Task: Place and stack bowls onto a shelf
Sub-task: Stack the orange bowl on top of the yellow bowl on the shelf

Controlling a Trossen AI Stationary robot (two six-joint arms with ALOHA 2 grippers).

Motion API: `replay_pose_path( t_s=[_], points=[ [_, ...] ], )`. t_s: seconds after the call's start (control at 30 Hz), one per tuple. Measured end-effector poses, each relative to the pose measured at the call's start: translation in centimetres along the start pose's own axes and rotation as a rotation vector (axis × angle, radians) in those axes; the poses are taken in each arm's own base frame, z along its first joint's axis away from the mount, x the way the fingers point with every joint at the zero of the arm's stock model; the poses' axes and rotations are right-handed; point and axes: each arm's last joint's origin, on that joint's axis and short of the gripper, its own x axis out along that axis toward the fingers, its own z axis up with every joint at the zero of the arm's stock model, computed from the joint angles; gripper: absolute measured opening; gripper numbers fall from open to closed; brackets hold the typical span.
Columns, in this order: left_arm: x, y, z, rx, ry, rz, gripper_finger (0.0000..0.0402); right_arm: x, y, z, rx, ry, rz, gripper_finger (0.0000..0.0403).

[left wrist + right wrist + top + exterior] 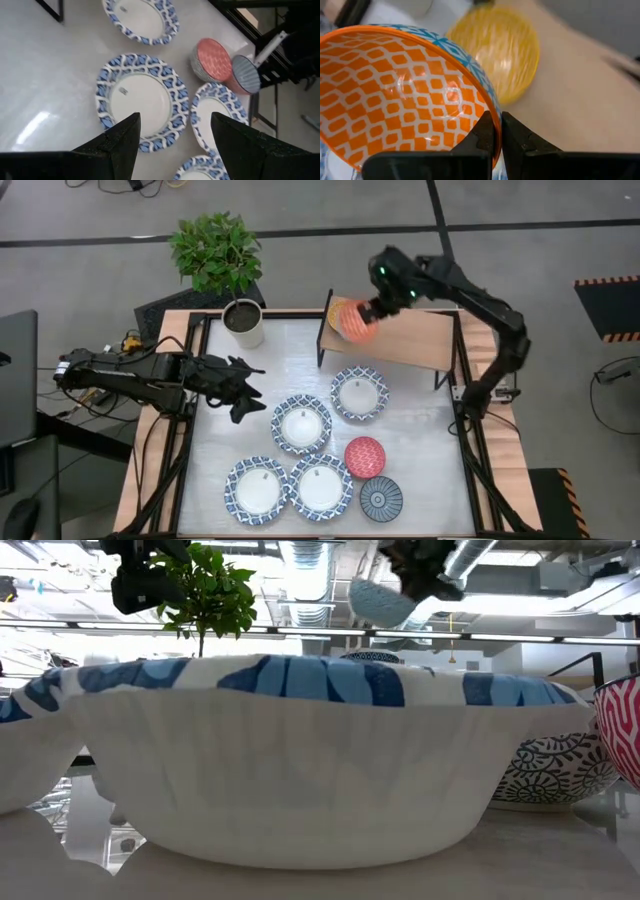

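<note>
The right gripper pinches the rim of the orange bowl, one finger inside and one outside, so the bowl hangs tilted with its patterned hollow facing the wrist camera. It is carried over the shelf, at the end nearest the plant pot. The yellow bowl already sits on the shelf at that end, just beyond the orange one; judging by this, the orange bowl is meant to nest into it, and a rim grip leaves the base free to settle inside.

The left gripper hovers with its fingers part open and empty above bare table, to the left of the nearest blue-and-white bowl on the bench, on the side of the shelf away from the room's wall, probably lined up for the next pick.

The high view alone shows the whole layout: four blue-and-white bowls in front of the shelf, with the red bowl and the dark blue-grey bowl beside them, all still to be moved. The right wrist view alone shows the pinch on the rim and the yellow bowl's closeness, which the arm partly covers from above. The low view is mostly blocked by a near bowl's white wall, though it catches the held bowl's underside high up.
</note>
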Motion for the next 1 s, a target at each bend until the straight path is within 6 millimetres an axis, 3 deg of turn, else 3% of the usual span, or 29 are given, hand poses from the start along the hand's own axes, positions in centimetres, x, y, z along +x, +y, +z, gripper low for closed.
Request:
replay_pose_path(
  t_s=[0.2, 0.43, 1.0],
  points=[
    [0.0, 0.0, 0.0, -0.016, -0.001, 0.005, 0.0228, 3.1, -1.6, 3.8, 0.02, 0.035, -0.007, 0.0037],
    [0.0, 0.0, 0.0, -0.017, 0.001, 0.008, 0.0228, 6.3, -2.3, 4.9, 0.009, 0.158, -0.039, 0.0037],
    [0.0, 0.1, 0.0, -0.035, -0.001, 0.01, 0.0228, 6.5, -3.7, 5.1, 0.014, 0.218, -0.099, 0.0037]
  ],
)
